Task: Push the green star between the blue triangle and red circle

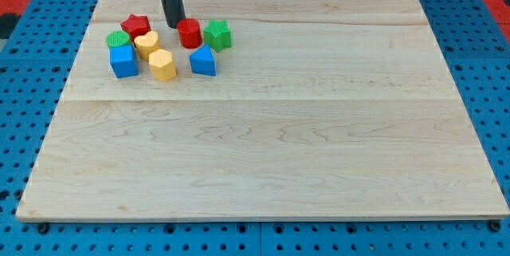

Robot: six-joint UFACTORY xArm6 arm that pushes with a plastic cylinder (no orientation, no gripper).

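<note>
The green star (217,35) lies at the view's upper left, touching the right side of the red circle (189,33). The blue triangle (203,61) lies just below them, a small gap under the red circle. My tip (174,25) stands right at the red circle's upper left edge, and the dark rod rises from it out of the view's top. The tip is on the far side of the red circle from the green star.
A red star (135,25), green circle (119,40), yellow heart (147,45), yellow hexagon (162,64) and blue cube (123,61) cluster left of the tip. The wooden board (271,152) lies on a blue pegboard.
</note>
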